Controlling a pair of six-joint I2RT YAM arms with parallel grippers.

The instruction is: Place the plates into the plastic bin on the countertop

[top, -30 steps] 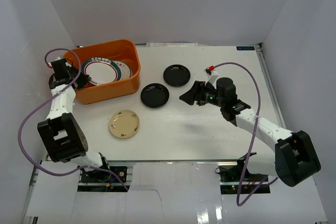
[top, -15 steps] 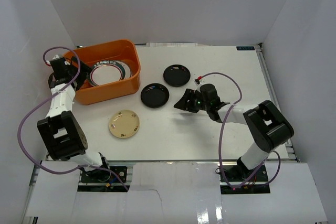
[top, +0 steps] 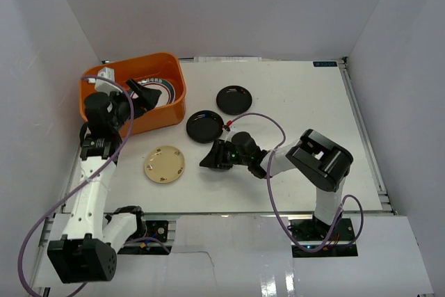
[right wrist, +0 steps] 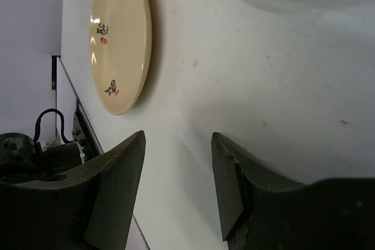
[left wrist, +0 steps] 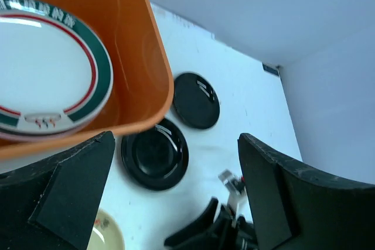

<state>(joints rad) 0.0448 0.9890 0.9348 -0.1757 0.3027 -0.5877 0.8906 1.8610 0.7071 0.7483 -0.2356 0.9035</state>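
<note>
The left claw (left wrist: 176, 137) gapes wide over the orange bin (left wrist: 146, 68), which holds a green-and-red-rimmed white plate (left wrist: 41, 68). Two black plates (left wrist: 155, 153) lie just beside it on the white counter (left wrist: 234, 86).

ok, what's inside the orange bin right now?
A white plate with green-and-red rim lies on top in the plastic bin. The edge of a second plate peeks out beneath it; anything further down is covered. From above, the left tool hides part of the bin.
</note>
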